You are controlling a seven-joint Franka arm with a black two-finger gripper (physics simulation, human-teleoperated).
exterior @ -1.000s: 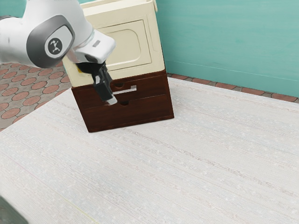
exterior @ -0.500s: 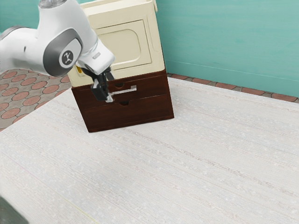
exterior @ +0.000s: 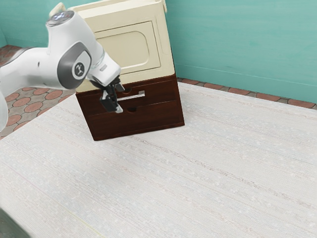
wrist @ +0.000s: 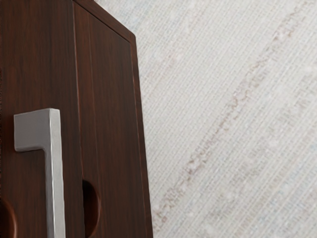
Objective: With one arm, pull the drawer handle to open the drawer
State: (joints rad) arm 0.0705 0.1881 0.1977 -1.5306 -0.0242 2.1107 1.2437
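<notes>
The gripper (exterior: 119, 99) is unclenched, its fingertips apart, close to one end of the handle (exterior: 132, 95). From there the handle runs toward the exterior view's right across the upper drawer (exterior: 161, 93), which sits closed in front of the gripper, above the lower drawer (exterior: 148, 120).

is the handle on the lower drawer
No, the exterior view shows the handle on the upper drawer, above the lower drawer.

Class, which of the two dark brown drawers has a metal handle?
The upper drawer, just beneath the cream cabinet: a silver handle crosses its front, while the lower drawer shows only a notch.
</notes>
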